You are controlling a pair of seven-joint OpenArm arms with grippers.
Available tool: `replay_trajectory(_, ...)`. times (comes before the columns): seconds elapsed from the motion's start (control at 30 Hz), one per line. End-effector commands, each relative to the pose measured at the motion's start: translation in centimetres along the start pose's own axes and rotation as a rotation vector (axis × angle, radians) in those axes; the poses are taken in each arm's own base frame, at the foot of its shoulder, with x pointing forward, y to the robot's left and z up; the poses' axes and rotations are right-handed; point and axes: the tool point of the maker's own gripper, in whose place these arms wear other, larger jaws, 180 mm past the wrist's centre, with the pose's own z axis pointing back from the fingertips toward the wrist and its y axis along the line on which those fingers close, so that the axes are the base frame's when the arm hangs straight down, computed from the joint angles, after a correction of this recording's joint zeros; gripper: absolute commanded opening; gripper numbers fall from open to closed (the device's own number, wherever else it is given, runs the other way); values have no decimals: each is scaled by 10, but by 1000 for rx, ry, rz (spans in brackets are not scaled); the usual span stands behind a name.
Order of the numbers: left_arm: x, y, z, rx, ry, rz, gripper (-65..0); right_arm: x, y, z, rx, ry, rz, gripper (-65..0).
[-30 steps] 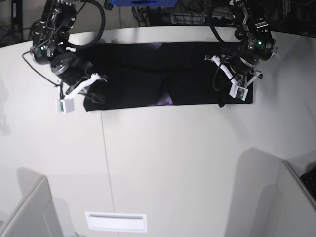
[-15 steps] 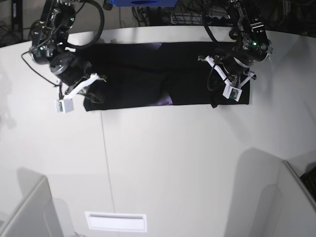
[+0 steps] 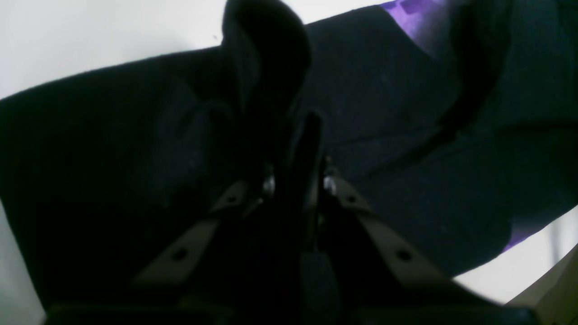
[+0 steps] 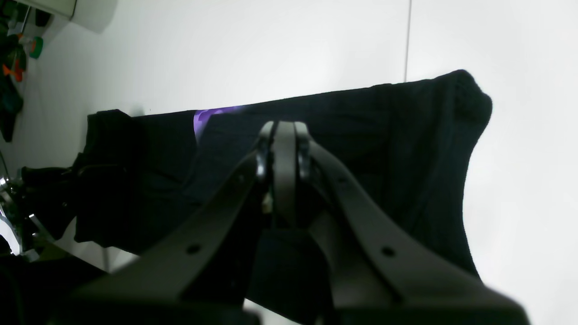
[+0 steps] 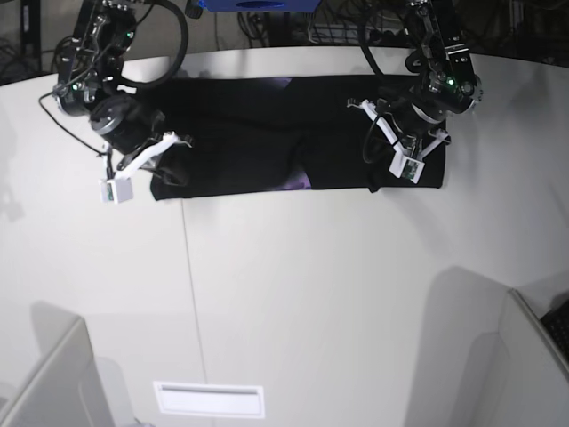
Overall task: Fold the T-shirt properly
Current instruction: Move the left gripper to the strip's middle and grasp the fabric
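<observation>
I had the shirt (image 5: 267,133) lying as a long black band across the far side of the white bench (image 5: 311,302), folded lengthwise, with slivers of purple print showing at the near edge by the middle and at the far edge.

My left tool (image 5: 384,175) was down at the band's end on the base view's right. In the left wrist view its fingers (image 3: 311,135) were nearly together with a raised hump of black cloth (image 3: 266,58) standing just ahead of them; it looked pinched on a fold of the shirt, though the dark picture made the exact bite hard to read. Purple print (image 3: 415,9) showed at the top edge of that view, and another patch low on the right.

My right tool (image 5: 173,169) sat over the other end of the band, on the base view's left. In the right wrist view (image 4: 282,135) its fingers were pressed flat together, and I saw no cloth between them. The shirt's end spread beneath and beyond the tips, with one corner (image 4: 469,95) curled up a little from the bench. A seam in the bench (image 4: 408,40) ran away from that end of the shirt. A small purple patch (image 4: 207,118) peeked out near the middle fold.
</observation>
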Motion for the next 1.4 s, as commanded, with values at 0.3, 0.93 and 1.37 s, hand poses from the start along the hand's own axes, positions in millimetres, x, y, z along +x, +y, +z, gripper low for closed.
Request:
replay_trajectory(0.3, 13, -2, 2, -10, -47, -1, -650, 12, 5, 2, 19, -45, 12, -650)
replay_trajectory(0.93, 13, -3, 2, -13, -48, -2, -650, 12, 5, 2, 19, -45, 11, -650)
replay_trajectory(1.37, 25, -80, -17, -210, -38, -153, -311, 14, 3, 3, 13, -54, 6, -650)
